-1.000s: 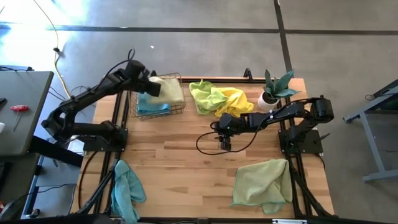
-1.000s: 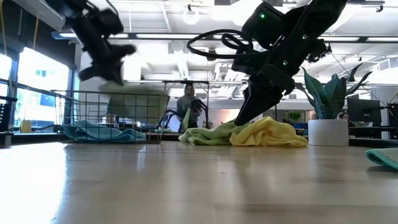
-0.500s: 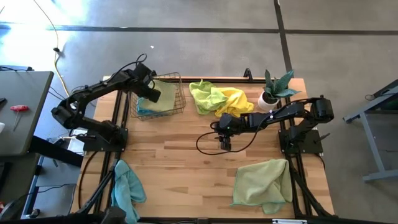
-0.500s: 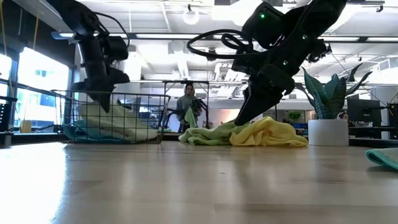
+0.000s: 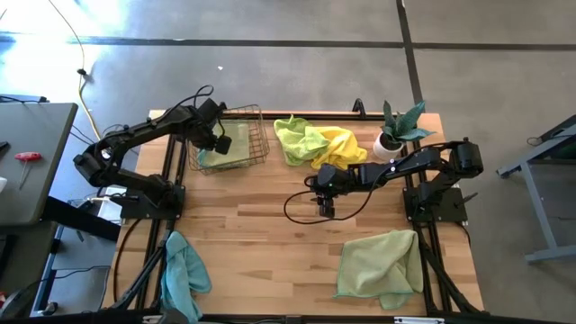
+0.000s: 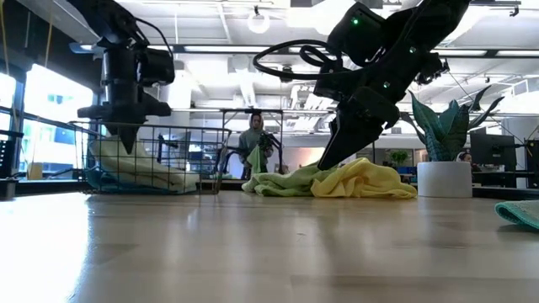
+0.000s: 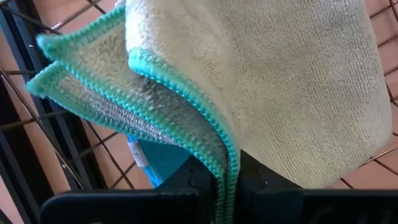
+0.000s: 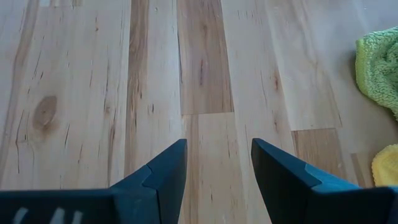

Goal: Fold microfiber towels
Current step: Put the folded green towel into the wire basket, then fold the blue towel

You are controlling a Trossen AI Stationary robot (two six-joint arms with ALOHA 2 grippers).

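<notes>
Left pincer (image 5: 219,141) down in wire basket (image 5: 255,137), fingers pinched on sage towel (image 5: 236,144) w/ teal hem; blue towel (image 7: 163,163) peeking underneath. Basket at counter's (image 5: 252,225) far left corner. Right pincer (image 5: 325,209) mid-counter, hovering over bare wood, fingers (image 8: 163,172) spread, nothing between. Beyond it: lime towel (image 5: 295,137) & yellow towel (image 5: 337,142) heaped at far edge, touching; potted plant (image 5: 394,130) just beside. Pale green towel (image 5: 380,265) flat at near right, teal towel (image 5: 183,273) draped off near left. Person (image 6: 255,140) in room behind.
</notes>
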